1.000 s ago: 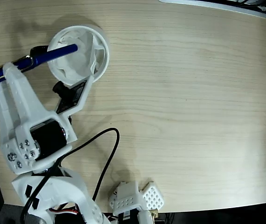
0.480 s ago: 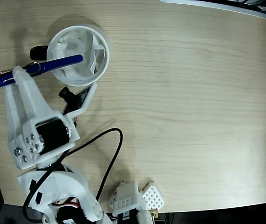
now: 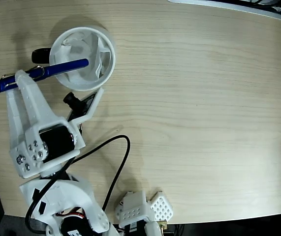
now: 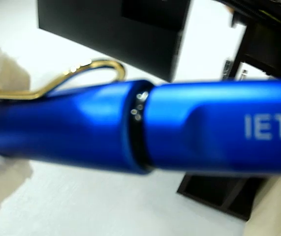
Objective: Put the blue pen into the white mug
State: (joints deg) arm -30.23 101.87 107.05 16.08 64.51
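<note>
The blue pen (image 3: 61,68) lies almost level in the fixed view, one end over the open top of the white mug (image 3: 106,61), the other end sticking out to the left past the arm. My gripper (image 3: 24,78) is shut on the blue pen just left of the mug's rim. The mug stands at the upper left of the table, its black handle (image 3: 41,53) pointing left and crumpled white paper inside. The wrist view is filled by the blue pen (image 4: 145,130) close up, with its wire clip (image 4: 66,81) on top; the blurred fingers show at the left edge.
My white arm (image 3: 37,132) runs from the bottom left up to the mug, with a black cable (image 3: 115,167) looping beside it. A small white perforated part (image 3: 142,207) sits at the table's front edge. A light strip (image 3: 229,7) lies along the far edge.
The pen and gripper have shifted right and slightly down, so the pen's tip now reaches farther across the mug's opening. Over the last half second almost nothing moved.
</note>
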